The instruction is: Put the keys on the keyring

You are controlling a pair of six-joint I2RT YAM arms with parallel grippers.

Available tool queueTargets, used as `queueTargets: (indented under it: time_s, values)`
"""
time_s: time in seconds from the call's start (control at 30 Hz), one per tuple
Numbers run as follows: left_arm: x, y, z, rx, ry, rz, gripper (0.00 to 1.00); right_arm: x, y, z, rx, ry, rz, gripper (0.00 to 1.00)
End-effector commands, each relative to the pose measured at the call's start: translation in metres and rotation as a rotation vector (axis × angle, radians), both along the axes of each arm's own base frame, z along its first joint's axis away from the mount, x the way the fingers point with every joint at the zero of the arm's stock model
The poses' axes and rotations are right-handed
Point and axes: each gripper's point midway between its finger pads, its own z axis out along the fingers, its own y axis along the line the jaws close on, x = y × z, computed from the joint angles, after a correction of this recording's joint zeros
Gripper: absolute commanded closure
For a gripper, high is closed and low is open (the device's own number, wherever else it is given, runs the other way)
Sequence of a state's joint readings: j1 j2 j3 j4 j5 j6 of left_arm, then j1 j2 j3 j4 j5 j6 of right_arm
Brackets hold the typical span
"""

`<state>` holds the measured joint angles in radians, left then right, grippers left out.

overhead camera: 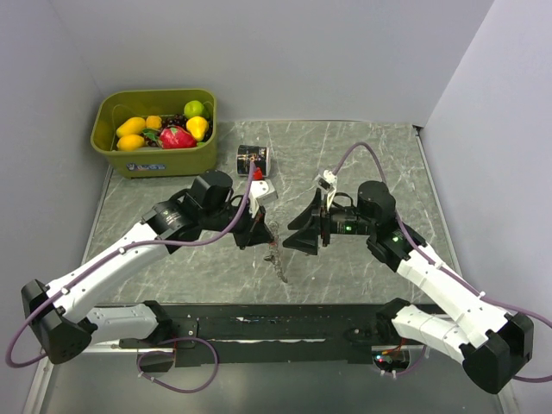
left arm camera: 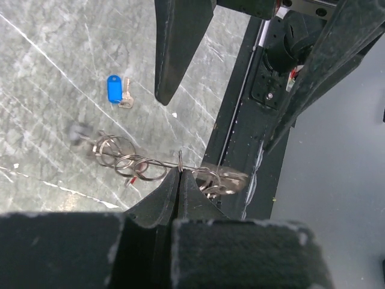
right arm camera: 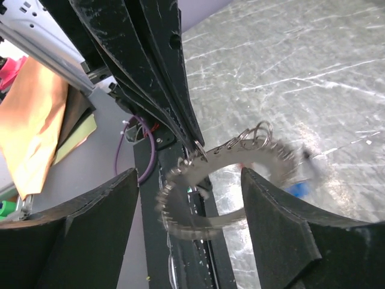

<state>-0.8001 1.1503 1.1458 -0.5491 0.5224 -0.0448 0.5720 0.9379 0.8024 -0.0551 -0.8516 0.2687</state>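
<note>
While the keyring (right arm camera: 204,226) hung low-centre in the right wrist view, pinched at its top by the left gripper (left arm camera: 180,174), the step in hand looked like giving it a second grip. Left fingers (left arm camera: 162,198) were fully closed on the thin wire of the ring, nothing else in them. Right gripper (right arm camera: 189,205) stood wide apart, one finger each side of the ring, neither pad touching it as far as I could tell, so it held nothing.

To do this well, my read: close the right fingers on the flat of the ring, away from the left pinch, gently, so the fringe didn't snag or twist. Left clamp firm, split end left free for threading.

Ring looked like a toothed wheel, a thin silver hoop fringed with small split rings, blurred in the right wrist view. A chain of small split rings (left arm camera: 129,158) trailed off it at mid-left of the left wrist view.

One blue-headed key (left arm camera: 114,89) lay flat on the table (left arm camera: 48,72), upper left of that view, well apart from the ring, not yet on it. In the top view the ring sat centre frame between both grippers, small black can (overhead camera: 253,158) above it, green bin of toy fruit (overhead camera: 155,162) upper left
</note>
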Motion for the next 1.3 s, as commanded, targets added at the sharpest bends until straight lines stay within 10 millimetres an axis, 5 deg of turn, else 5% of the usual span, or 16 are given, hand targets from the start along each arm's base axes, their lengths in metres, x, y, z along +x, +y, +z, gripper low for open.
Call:
queueTargets:
  time_s: [0.0, 1.0, 1.27]
  values:
    - [-0.003, -0.011, 0.036, -0.093, -0.056, -0.063, 0.99, 0.004, 0.004, 0.03, 0.053, -0.083, 0.002, 0.26]
    - [-0.015, -0.021, 0.063, -0.174, -0.013, -0.132, 0.99, 0.0, 0.012, 0.032, 0.076, -0.092, 0.057, 0.46]
    - [-0.018, -0.025, 0.07, -0.197, -0.001, -0.151, 0.99, -0.006, 0.011, 0.034, 0.082, -0.11, 0.088, 0.68]
